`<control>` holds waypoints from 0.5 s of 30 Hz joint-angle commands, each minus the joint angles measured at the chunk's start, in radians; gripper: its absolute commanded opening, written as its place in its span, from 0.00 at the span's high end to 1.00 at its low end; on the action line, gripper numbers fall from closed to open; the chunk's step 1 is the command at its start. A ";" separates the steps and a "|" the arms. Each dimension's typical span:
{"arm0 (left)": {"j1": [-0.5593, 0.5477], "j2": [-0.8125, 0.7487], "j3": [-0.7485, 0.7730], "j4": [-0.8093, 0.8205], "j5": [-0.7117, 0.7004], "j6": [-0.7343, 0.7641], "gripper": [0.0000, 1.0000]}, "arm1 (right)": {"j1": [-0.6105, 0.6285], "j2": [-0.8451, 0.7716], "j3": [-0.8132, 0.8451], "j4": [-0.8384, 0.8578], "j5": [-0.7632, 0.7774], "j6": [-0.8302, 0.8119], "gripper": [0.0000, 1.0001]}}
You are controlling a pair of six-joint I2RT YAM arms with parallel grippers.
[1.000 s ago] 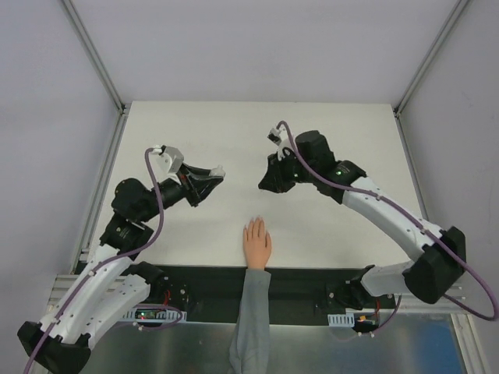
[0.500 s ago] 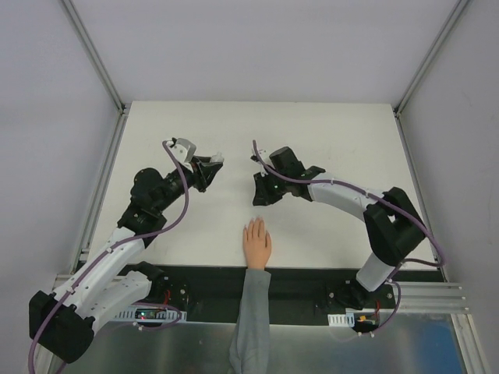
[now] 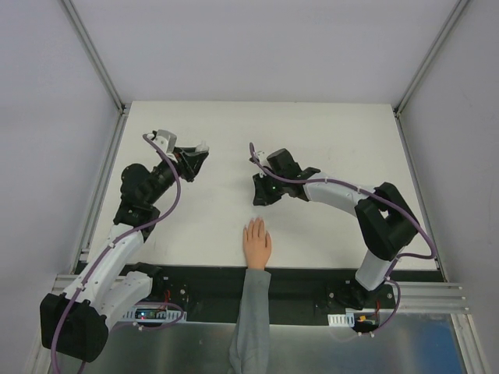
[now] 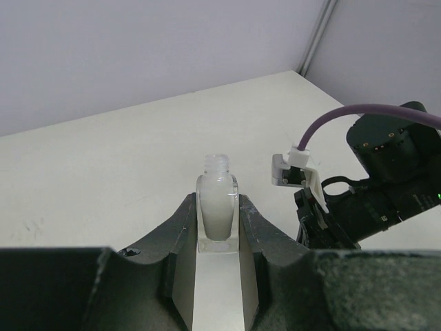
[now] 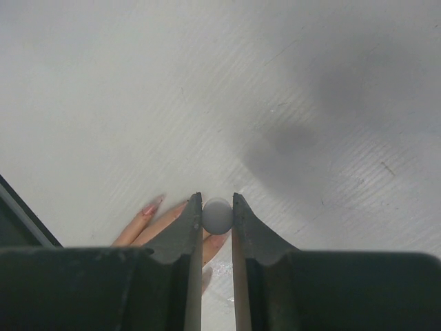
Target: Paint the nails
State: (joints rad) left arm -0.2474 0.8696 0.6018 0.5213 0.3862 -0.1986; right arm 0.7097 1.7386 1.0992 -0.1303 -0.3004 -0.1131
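Both pairs of jaws are clamped: the left gripper [image 4: 218, 231] pinches a small clear bottle [image 4: 218, 203] of milky liquid, and the right gripper [image 5: 218, 207] holds a round cap [image 5: 218, 216] (its brush, if any, is hidden beneath). The nails [image 5: 153, 205] lie just below that cap, on the mannequin hand [image 3: 256, 243] at the table's [image 3: 327, 140] near edge. A badly aimed descent could smear the fingers, and tipping the left wrist could spill the liquid. Only the left wrist view shows the bottle's bare neck; only the right wrist view resolves the pinkish nails.
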 commanded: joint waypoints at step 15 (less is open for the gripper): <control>-0.001 0.012 0.039 0.033 0.120 -0.128 1.00 | 0.005 -0.117 -0.045 0.001 -0.042 0.070 1.00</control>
State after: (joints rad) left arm -0.2478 0.8757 0.6071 0.5381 0.5201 -0.2993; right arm 0.7097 1.6558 1.0412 -0.1310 -0.3267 -0.0937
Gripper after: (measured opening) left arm 0.228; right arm 0.181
